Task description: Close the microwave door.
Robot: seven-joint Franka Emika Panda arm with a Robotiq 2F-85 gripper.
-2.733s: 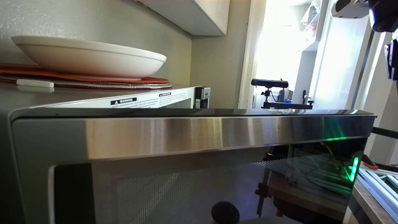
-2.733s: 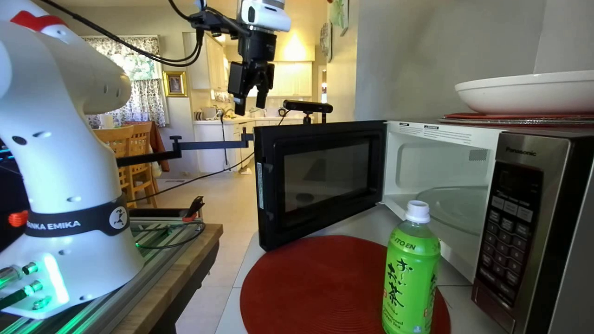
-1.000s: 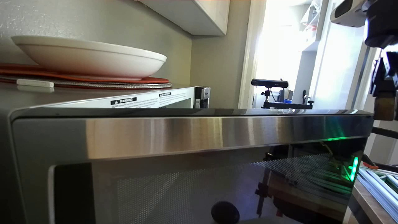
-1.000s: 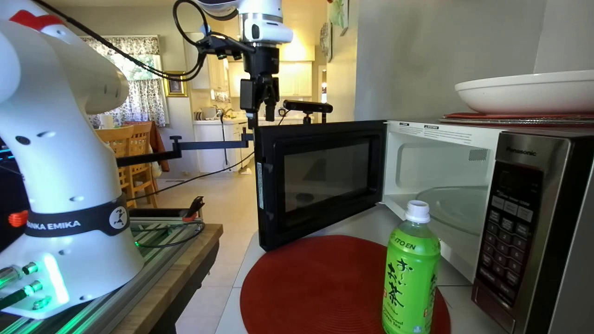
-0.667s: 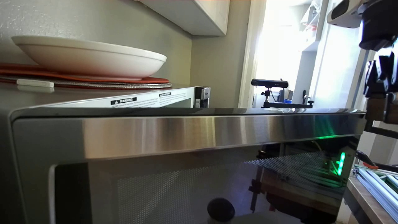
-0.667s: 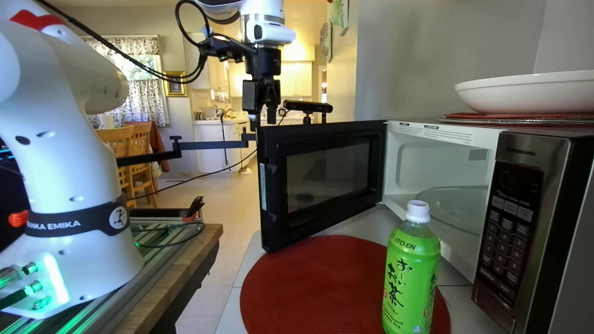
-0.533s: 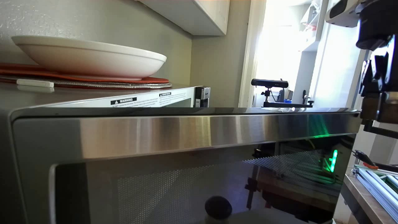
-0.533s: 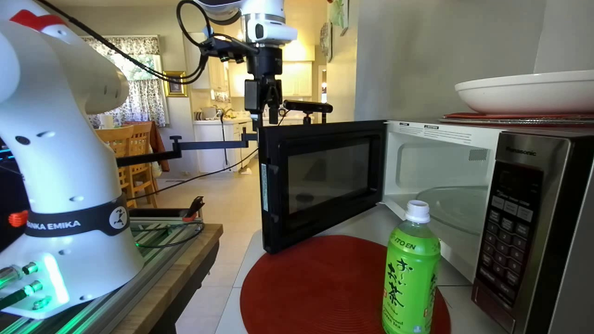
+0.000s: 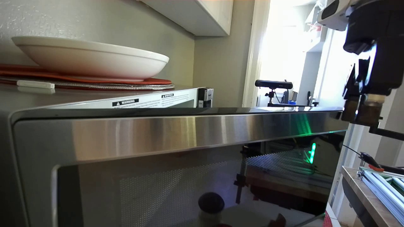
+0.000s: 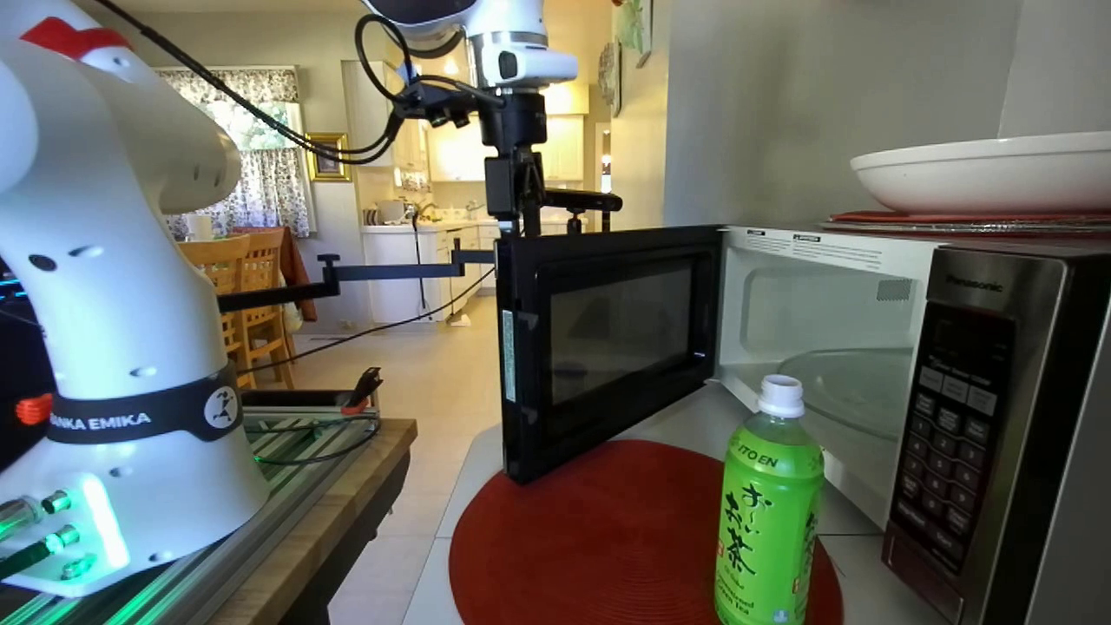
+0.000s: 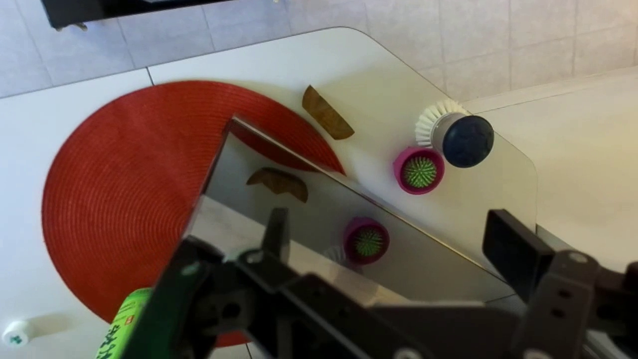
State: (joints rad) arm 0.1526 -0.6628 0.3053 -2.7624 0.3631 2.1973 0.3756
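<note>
- microwave door (image 10: 612, 334): open, upright, swung out from the microwave (image 10: 989, 291), hinged on the side away from the keypad (image 10: 950, 451)
- long axis level, running from the hinge at the microwave outward over the table (image 11: 369, 70); free end well apart from the microwave
- black inner face turned to the keypad side of the microwave front; steel-and-glass outer face turned the opposite way
- hand (image 11: 391, 224): pointing down, open, fingers (image 11: 513, 249) spread with a clear gap in the wrist view; at the door end farthest from the microwave
- relative to the hand: door sits below, its top free corner right by the fingertips, the rest leading back to the microwave; can't tell if they touch
- red mat (image 10: 608, 529): flat on table in front of the microwave, partly under the door's free corner
- green bottle (image 10: 768, 521): upright before the microwave opening
- white dish (image 10: 989, 178): up on top of the microwave
</note>
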